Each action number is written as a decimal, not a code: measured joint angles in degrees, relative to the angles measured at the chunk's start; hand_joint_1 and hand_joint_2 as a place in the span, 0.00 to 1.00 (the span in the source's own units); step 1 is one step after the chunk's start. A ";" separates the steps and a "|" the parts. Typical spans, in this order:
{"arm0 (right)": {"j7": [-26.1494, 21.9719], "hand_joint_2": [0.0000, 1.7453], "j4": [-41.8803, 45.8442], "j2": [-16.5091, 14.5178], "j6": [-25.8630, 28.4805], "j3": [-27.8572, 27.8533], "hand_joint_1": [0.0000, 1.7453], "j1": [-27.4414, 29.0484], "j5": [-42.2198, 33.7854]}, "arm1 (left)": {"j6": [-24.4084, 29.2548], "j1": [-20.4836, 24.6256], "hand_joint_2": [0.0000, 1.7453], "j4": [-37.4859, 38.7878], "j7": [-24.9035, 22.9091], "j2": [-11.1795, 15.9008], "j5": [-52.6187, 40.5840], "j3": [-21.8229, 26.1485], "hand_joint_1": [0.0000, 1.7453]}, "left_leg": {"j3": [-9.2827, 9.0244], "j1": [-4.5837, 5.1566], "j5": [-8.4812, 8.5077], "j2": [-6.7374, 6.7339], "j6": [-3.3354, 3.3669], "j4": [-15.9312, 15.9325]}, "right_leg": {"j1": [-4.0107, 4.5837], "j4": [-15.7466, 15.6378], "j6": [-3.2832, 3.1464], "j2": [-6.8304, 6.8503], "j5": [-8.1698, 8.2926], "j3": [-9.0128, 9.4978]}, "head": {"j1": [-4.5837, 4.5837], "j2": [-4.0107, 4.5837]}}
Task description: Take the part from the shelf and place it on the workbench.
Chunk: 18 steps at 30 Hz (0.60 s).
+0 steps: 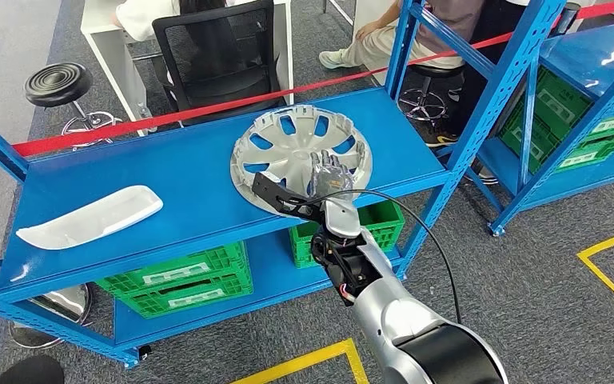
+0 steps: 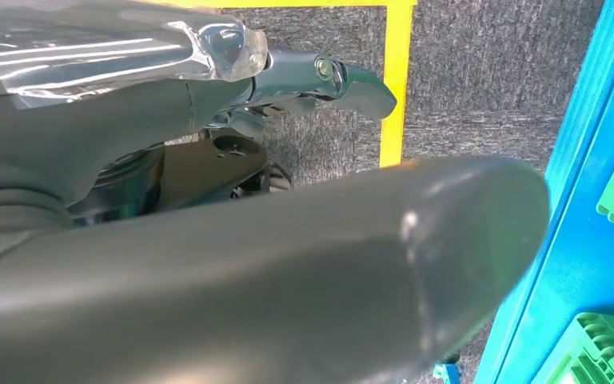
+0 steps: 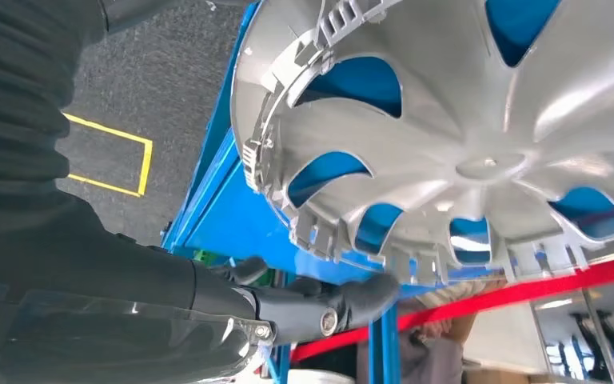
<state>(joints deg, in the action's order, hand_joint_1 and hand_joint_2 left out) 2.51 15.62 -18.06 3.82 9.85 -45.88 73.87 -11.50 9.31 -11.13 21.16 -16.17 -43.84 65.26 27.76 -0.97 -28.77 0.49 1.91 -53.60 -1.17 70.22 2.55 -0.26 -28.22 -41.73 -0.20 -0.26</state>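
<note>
Your right hand (image 1: 329, 172) sits at the hubcap (image 1: 300, 152) on the shelf (image 1: 128, 180), fingers (image 3: 360, 298) apart over its near edge, not clamped. Left hand's state: open and empty. Lift now and the hubcap would stay behind.

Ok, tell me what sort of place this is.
Probably a factory or workshop test area: blue steel shelving holding a silver wheel cover, green parts crates below, yellow floor lines.

1 silver wheel cover (image 1: 300, 156) and 1 white moulded panel (image 1: 90, 216) are counted on the blue shelf (image 1: 184, 172), at 3 and 9 o'clock. At least 5 green crates (image 1: 180, 280) are seen below and in the next rack. 1 black office chair (image 1: 216, 52) and 2 stools (image 1: 57, 84) are counted behind 1 red tape (image 1: 128, 124).
</note>
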 joint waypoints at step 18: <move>-0.02 1.00 -0.01 0.04 0.01 -0.34 0.00 1.01 0.54 | 4.78 0.08 0.00 0.00 -0.98 0.00 -0.77 -0.02 0.00 | 10.92 -0.85 -8.35 -0.55 -3.57 -19.44 | 0.10 -8.98 -3.23 0.19 4.39 2.29 | -0.26 -0.02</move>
<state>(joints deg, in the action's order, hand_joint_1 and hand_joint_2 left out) 2.49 15.61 -18.02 3.83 9.51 -44.87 74.41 -6.72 9.39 -11.13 20.17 -16.17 -44.60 65.24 38.68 -1.82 -37.12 -0.06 -1.66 -73.04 -1.07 61.24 -0.68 -0.07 -23.82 -39.44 -0.46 -0.28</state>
